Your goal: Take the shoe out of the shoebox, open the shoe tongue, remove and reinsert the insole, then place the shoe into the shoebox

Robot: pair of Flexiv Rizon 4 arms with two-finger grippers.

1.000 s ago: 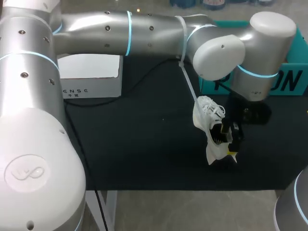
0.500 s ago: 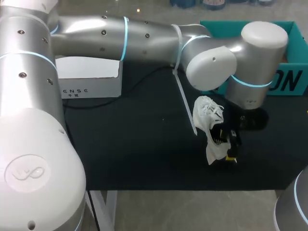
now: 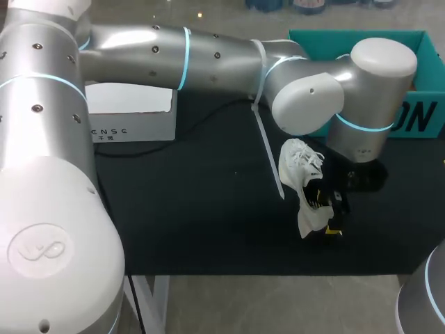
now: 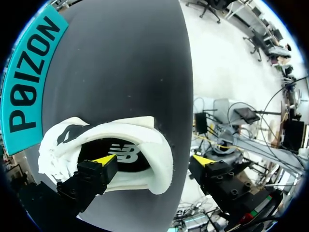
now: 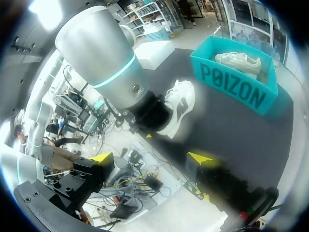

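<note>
Shoe [image 3: 300, 182]: white, out of the shoebox [image 3: 417, 117]. It stands upright on its sole on the table [image 3: 195, 209], near the front edge, with the laces uppermost.
Left arm: ours comes in from the left and reaches across past the middle, so the left claw [image 3: 327, 219] is at the shoe.
Left claw, wrist view [image 4: 155, 159]: spread wide and gripping nothing. One finger [image 4: 96, 174] sits inside the shoe's [image 4: 145, 130] opening and the other is outside it, clear of the white side wall.
Insole [image 4: 123, 154]: dark and still in the shoe, right by the inner fingertip.
Shoebox [image 4: 26, 92]: teal, at the back right of the table, just beyond the shoe. We cannot tell whether they touch.
Second shoe [image 5: 239, 60]: pale, lying inside the shoebox [image 5: 231, 89], seen only from our right wrist.
Right claw [image 5: 150, 157]: held off to the side, away from the shoe [image 5: 178, 106]. Its fingers are parted with nothing between them.
White box [image 3: 132, 115]: at the back left, well apart from the shoe.
Strap [image 3: 268, 156]: white, hanging from the left arm — just beside the shoe.
</note>
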